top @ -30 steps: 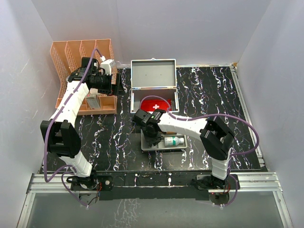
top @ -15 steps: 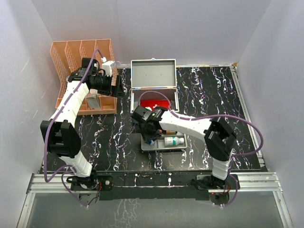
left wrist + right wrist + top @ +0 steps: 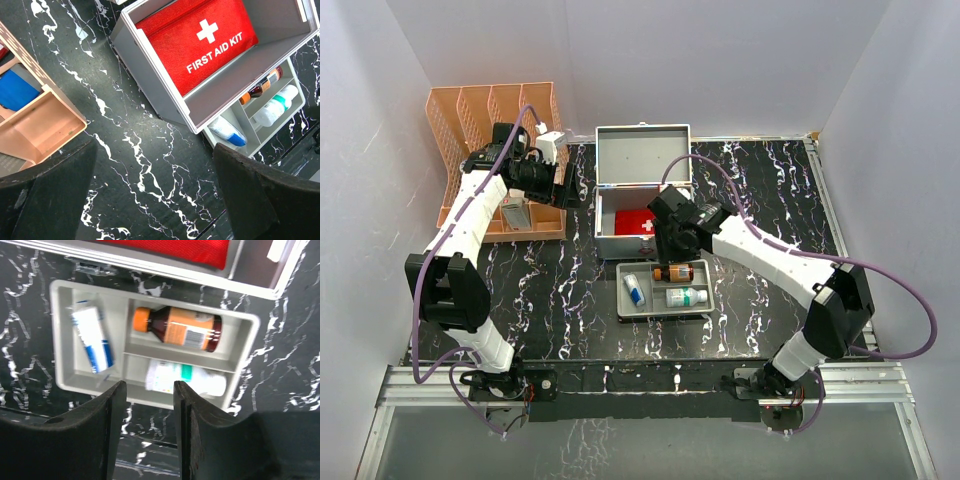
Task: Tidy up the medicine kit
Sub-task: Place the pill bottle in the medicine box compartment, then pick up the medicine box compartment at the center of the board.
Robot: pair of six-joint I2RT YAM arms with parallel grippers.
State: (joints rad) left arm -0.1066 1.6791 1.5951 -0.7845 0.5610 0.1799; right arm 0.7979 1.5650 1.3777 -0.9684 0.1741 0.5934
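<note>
Table [image 3: 750,200]: black marble with white veins, white walls around
Orange rack [image 3: 490,105]: back left
Medicine kit [image 3: 642,165]: centre back, lid upright, red first-aid pouch [image 3: 195,40] inside
Grey tray [image 3: 245,360]: just in front of the case
Left gripper [image 3: 155,147]: jaws wide apart, empty, beside rack
Right gripper [image 3: 148,385]: jaws partly apart, empty, above tray
Tray contents: amber bottle [image 3: 177,330], white bottle [image 3: 185,378], blue-and-white pack [image 3: 92,342], each in its own compartment

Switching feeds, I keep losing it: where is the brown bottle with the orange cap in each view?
Top external: brown bottle with orange cap at centre, in the shallow grey divided plastic tray, just before the silver-grey metal case.
Left wrist: bottle at right edge, mid-height, partly hidden by the case wall.
Right wrist: bottle upper centre, on its side, cap left.
Shared landmark: the flat red first-aid pouch inside the case.
</note>
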